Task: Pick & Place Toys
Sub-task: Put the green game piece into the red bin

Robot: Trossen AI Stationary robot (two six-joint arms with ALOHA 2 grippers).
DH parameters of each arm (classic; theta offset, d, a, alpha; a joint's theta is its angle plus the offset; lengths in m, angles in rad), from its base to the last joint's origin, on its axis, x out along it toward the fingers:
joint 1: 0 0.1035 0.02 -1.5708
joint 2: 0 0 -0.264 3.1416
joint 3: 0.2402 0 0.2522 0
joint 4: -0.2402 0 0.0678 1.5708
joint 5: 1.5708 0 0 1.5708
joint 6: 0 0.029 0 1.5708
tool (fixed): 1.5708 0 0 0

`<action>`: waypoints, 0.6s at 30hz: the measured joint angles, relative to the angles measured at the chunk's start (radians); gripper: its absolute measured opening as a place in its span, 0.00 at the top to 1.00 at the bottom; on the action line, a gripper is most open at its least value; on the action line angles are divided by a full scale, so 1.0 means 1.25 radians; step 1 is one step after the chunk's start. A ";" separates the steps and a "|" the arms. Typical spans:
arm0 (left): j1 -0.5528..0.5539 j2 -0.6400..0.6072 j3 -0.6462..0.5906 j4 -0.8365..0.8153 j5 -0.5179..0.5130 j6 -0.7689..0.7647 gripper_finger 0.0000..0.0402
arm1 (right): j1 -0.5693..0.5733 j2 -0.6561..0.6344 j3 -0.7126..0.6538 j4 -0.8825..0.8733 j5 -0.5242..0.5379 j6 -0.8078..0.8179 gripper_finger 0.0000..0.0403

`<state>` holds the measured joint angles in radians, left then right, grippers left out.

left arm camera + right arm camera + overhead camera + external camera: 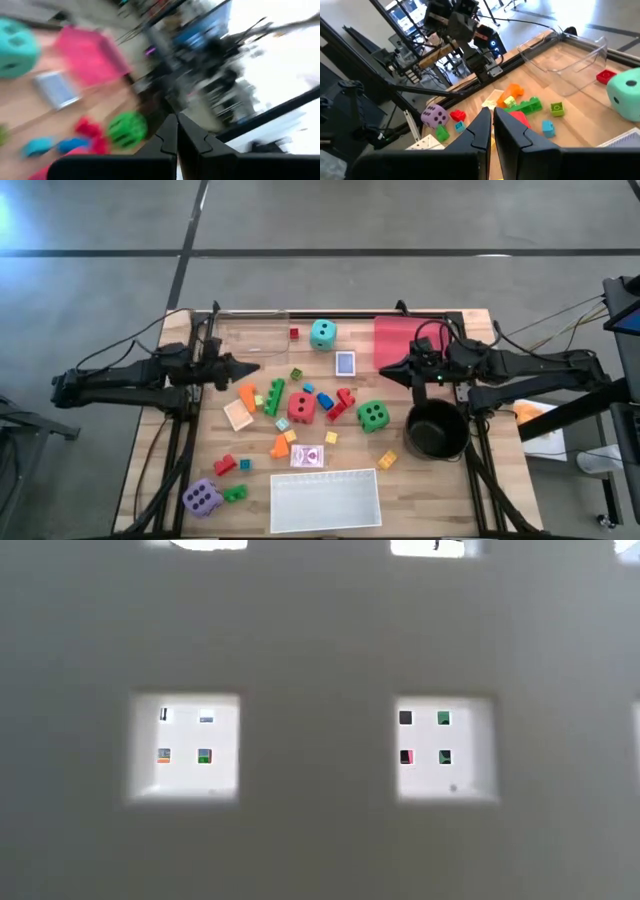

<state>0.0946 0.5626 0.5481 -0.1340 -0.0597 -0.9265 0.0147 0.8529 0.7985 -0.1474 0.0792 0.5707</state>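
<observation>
a: toys, the soft fist-sized dice first: the red one sits mid-table among small bright plastic blocks, the green one just left of the black round pot, the teal one near the far edge, the purple one at the near left corner.

b: and the arms?

a: the left gripper hangs over the table's left side with its fingers pressed together and nothing between them. the right gripper is at the pink tray's near edge, likewise closed and empty.

b: so no pick has begun, i'd judge. what makes a good one?

a: spread the fingers wide before coming down; a soft die probably squashes, so centre on it and squeeze across flat faces. the green die looks the easiest for the right arm.

b: what's in the way?

a: a red block lies just beside the green die, and the pot's rim is close. a blue-backed playing card and a red-backed one lie flat; i'd expect those to be hard to lift. the white tray sits at the near edge, a clear tray far left.
</observation>
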 joint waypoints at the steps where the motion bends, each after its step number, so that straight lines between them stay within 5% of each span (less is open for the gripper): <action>1: 0.006 0.025 0.022 -0.060 0.000 0.002 0.99 | 0.000 0.004 0.005 0.000 0.000 -0.005 0.96; 12: 0.072 0.303 0.185 -0.387 -0.003 0.009 0.98 | 0.000 0.004 0.038 0.001 0.000 -0.048 0.96; 18: 0.091 0.409 0.191 -0.400 -0.001 0.011 0.81 | 0.000 0.009 0.038 0.000 0.000 -0.045 0.96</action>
<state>0.2086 1.0736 0.7864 -0.6334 -0.0606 -0.9132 0.0143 0.8642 0.8463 -0.1471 0.0792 0.5142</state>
